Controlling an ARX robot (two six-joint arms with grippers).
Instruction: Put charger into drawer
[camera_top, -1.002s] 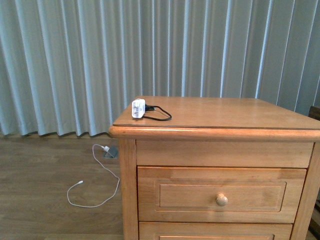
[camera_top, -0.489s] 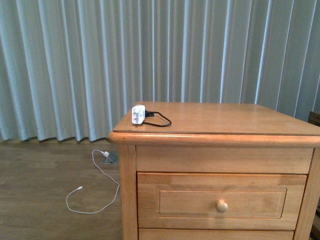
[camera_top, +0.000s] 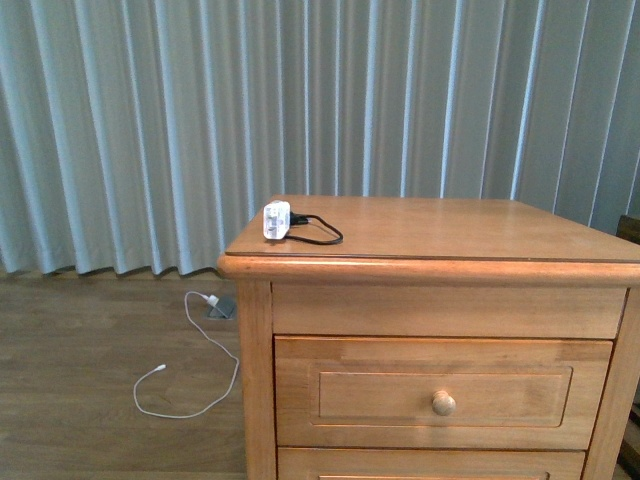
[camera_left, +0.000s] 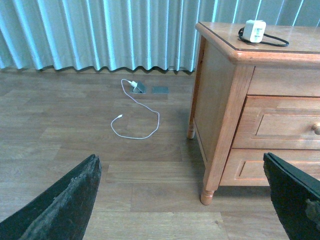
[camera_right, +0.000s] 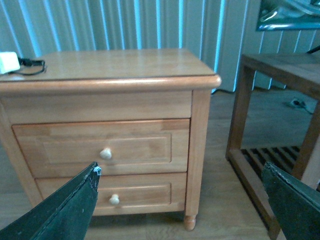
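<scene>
One small white boxy charger (camera_top: 277, 220) with a looped black cable is sitting on the honey-coloured wooden nightstand (camera_top: 450, 232), near its front left corner. Two drawers are staying closed: the upper wooden drawer (camera_top: 443, 392) and a lower drawer (camera_right: 145, 192), each with one round knob. One thin white cable (camera_left: 158, 120) is lying on the floor beside the nightstand. The left gripper (camera_left: 180, 157) and right gripper (camera_right: 180, 165) are hovering apart from the nightstand, fingers spread wide, grasping nothing.

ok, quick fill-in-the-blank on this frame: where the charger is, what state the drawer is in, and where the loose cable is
1. The charger sits on the ____ of the nightstand.
2. The top drawer is ____.
3. The long white cable lies on the ____.

Missing words: top; shut; floor.
</scene>
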